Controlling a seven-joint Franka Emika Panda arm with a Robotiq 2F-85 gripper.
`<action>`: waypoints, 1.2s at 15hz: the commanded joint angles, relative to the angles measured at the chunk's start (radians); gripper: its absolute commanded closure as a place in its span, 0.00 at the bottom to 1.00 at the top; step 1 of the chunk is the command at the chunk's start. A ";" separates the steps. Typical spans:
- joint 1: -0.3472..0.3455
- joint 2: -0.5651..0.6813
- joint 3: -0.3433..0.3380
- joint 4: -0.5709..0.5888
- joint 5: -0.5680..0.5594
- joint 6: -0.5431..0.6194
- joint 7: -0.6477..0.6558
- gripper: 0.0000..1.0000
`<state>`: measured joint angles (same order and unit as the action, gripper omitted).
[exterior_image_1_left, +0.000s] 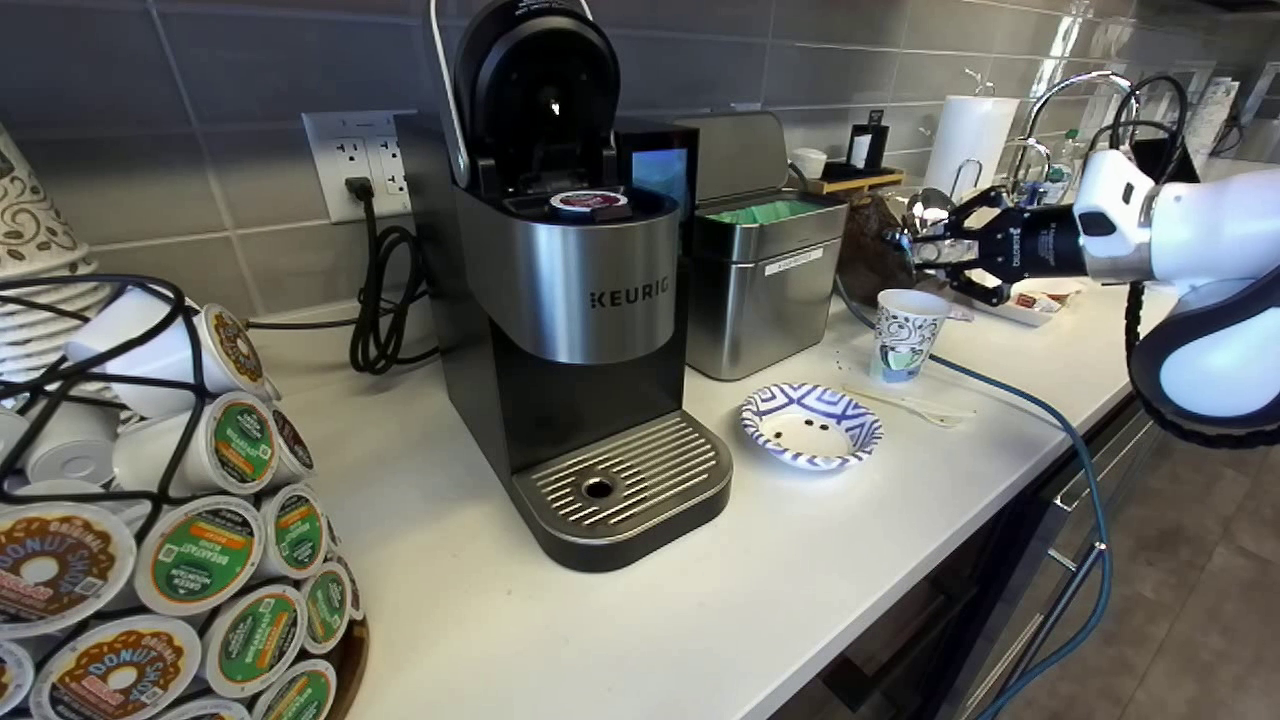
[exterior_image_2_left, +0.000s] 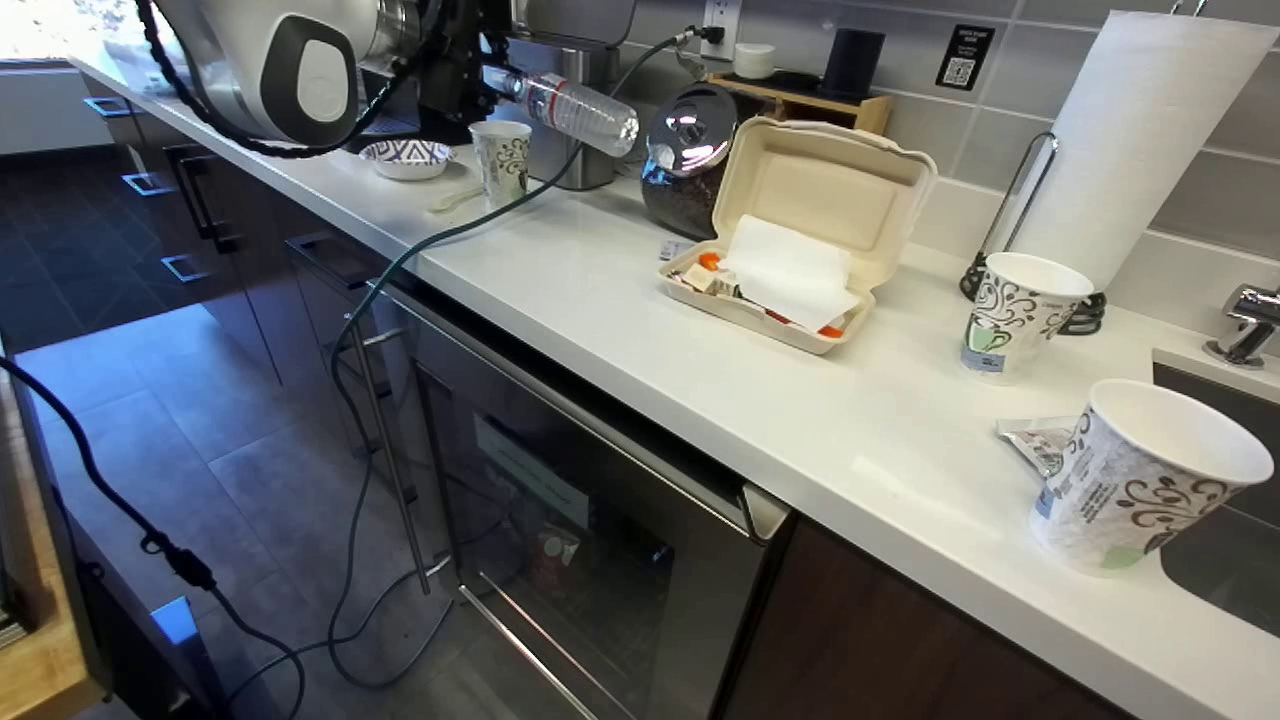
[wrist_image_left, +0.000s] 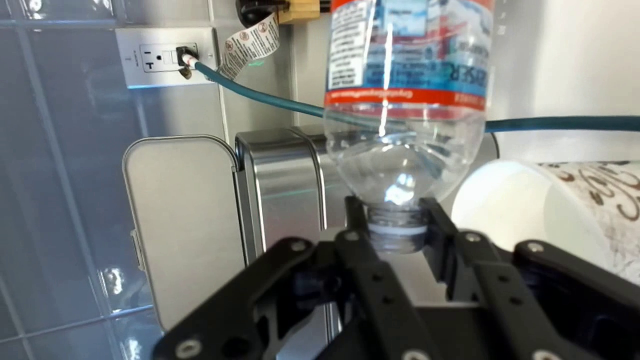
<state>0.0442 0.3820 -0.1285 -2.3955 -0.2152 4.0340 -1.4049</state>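
Observation:
My gripper (wrist_image_left: 392, 207) is shut on the neck of a clear plastic bottle (wrist_image_left: 405, 65) with a red, white and blue label. In an exterior view the bottle (exterior_image_2_left: 588, 116) is held above the counter, tilted, its base lower than its neck. The gripper (exterior_image_1_left: 918, 252) is above and near a patterned paper cup (exterior_image_1_left: 905, 340), which stands upright on the counter; its mouth shows in the wrist view (wrist_image_left: 510, 205). A blue-and-white paper bowl (exterior_image_1_left: 765, 450) with dark bits in it sits beside the cup. A pale stirrer or utensil (exterior_image_1_left: 915, 408) lies between them.
A Keurig machine (exterior_image_1_left: 600, 290) has its lid up and a pod (exterior_image_1_left: 590, 203) in it. An open steel box (exterior_image_1_left: 765, 310) holds green packets. Coffee pods (exterior_image_1_left: 200, 555) are stacked nearby. An open food box (exterior_image_2_left: 750, 320), more cups (exterior_image_2_left: 1150, 490) and a cable (exterior_image_2_left: 480, 220) lie along the counter.

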 joint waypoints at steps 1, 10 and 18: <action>-0.058 -0.030 0.028 0.011 -0.081 -0.049 0.176 0.92; -0.311 -0.070 0.069 0.070 -0.416 -0.043 0.849 0.92; -0.412 -0.035 0.061 0.156 -0.637 0.036 1.421 0.92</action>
<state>-0.3625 0.3178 -0.0431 -2.2745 -0.7860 4.0275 -0.1673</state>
